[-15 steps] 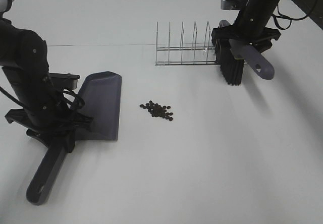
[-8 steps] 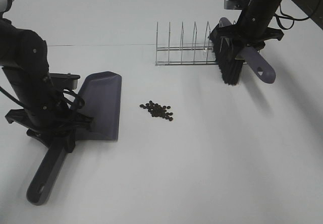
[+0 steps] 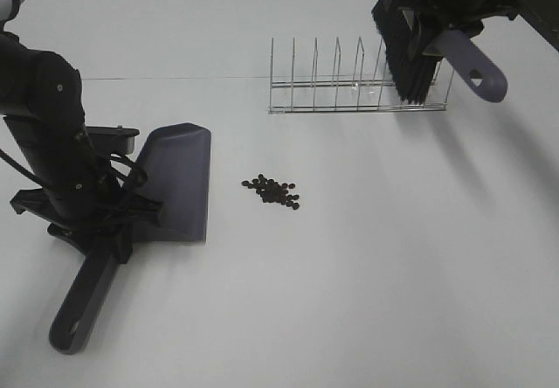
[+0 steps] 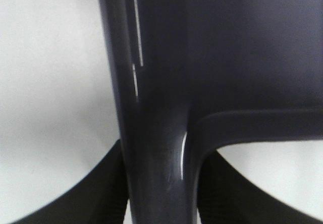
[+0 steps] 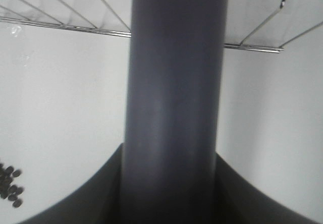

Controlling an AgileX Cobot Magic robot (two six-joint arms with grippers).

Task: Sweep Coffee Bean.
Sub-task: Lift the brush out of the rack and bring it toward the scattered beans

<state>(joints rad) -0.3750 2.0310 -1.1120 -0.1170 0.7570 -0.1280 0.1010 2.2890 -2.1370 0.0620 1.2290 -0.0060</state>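
Observation:
Several tiny dark coffee beans (image 3: 272, 191) lie in a loose cluster on the white table; a few show in the right wrist view (image 5: 10, 184). A dark grey dustpan (image 3: 179, 181) rests on the table left of them, its mouth edge facing the beans. My left gripper (image 3: 96, 231) is shut on the dustpan's handle (image 4: 156, 148). My right gripper (image 3: 445, 23) is shut on the handle (image 5: 174, 108) of a brush with black bristles (image 3: 410, 60), held in the air above the wire rack at the back right.
A wire dish rack (image 3: 354, 86) stands behind the beans, under the raised brush. The dustpan's long handle (image 3: 79, 309) reaches toward the front left of the table.
My right gripper has lifted the brush up and back to the right, from beside the rack to above it. The left arm and dustpan have hardly moved.

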